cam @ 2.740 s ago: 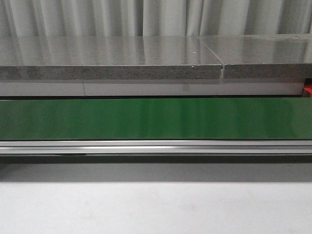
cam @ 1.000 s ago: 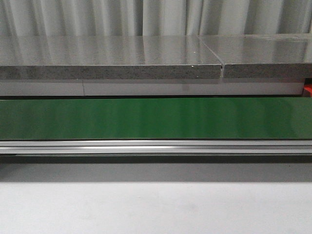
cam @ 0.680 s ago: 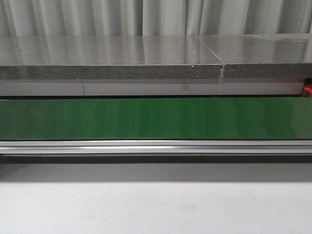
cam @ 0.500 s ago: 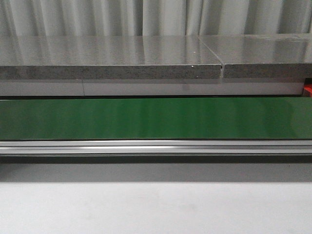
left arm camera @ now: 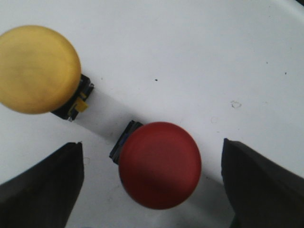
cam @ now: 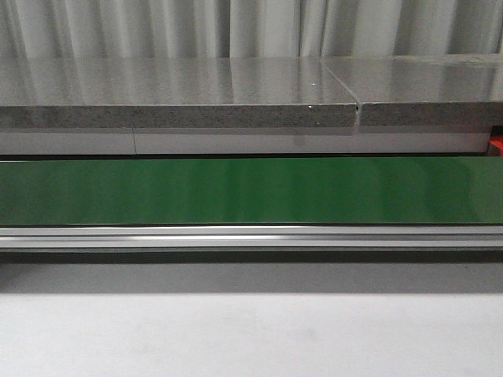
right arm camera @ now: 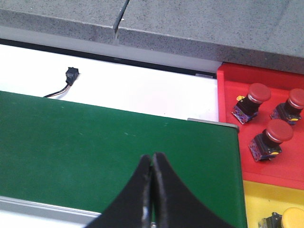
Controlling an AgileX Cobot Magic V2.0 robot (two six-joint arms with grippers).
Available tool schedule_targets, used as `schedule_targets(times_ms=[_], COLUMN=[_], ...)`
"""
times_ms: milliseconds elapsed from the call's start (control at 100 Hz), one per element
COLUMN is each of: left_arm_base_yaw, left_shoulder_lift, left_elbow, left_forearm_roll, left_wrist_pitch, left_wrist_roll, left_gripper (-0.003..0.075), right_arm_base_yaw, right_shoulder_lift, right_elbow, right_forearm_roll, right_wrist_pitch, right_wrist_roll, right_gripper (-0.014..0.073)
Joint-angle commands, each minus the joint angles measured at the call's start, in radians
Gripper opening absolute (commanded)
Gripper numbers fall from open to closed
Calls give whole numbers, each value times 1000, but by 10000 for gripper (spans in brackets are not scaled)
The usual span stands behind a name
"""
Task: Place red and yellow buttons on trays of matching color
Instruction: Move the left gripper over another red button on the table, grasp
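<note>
**K:** Left pincer (left arm camera: 151, 190) status?

**M:** Jaws spread wide, nothing gripped. It hangs over the white desk (left arm camera: 199, 52). Red button (left arm camera: 159, 165) sits between the two fingers (left arm camera: 45, 183), touching neither. Yellow button (left arm camera: 38, 69) lies just beside the red one, with a small gap between them. Both lie on their sides, black bases pointing toward each other.

**K:** Right pincer (right arm camera: 152, 190)?

**M:** Fingertips pressed together, holding nothing. It hovers over the green conveyor belt (right arm camera: 95, 152), near the belt's end.

**K:** Trays?

**M:** Red tray (right arm camera: 228, 95) sits just past the belt's end and carries three red buttons (right arm camera: 278, 135), well apart from the pincer. Yellow tray (right arm camera: 261, 194) touches the red tray's edge, with one yellow-capped button (right arm camera: 290, 218) partly in frame at the corner.

**K:** Anything else?

**M:** A small black connector (right arm camera: 71, 74) with its wire lies on the white strip between the belt and the grey stone slab (right arm camera: 190, 23). Front view shows only the belt (cam: 251, 191), the slab, curtains, the white desk and a bit of the red tray; no arm in it.
</note>
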State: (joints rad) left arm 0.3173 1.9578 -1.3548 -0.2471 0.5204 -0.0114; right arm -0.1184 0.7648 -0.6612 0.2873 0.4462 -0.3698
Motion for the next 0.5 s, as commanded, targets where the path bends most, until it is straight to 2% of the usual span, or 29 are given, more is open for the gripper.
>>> schedule_targets(times_ms=[0, 80, 320, 490], left_arm_base_yaw=[2, 2, 2, 2], left_shoulder_lift=[-49, -49, -49, -78], left_elbow=[-33, -33, -34, -51], left_forearm_roll=[-16, -16, -16, -24], left_wrist_pitch=[-61, -65, -62, -32], left_wrist_roll=[-11, -11, -11, -11], left_gripper=[561, 497, 197, 30], right_arm_base_yaw=[2, 2, 2, 2], right_shoulder_lift=[-7, -7, -7, -7], right_elbow=[-28, -28, -28, -28], right_forearm_roll=[4, 4, 4, 4], right_wrist_pitch=[-77, -77, -77, -77], right_wrist_roll=[-6, -6, -6, -6], right_gripper=[-120, -120, -120, -120])
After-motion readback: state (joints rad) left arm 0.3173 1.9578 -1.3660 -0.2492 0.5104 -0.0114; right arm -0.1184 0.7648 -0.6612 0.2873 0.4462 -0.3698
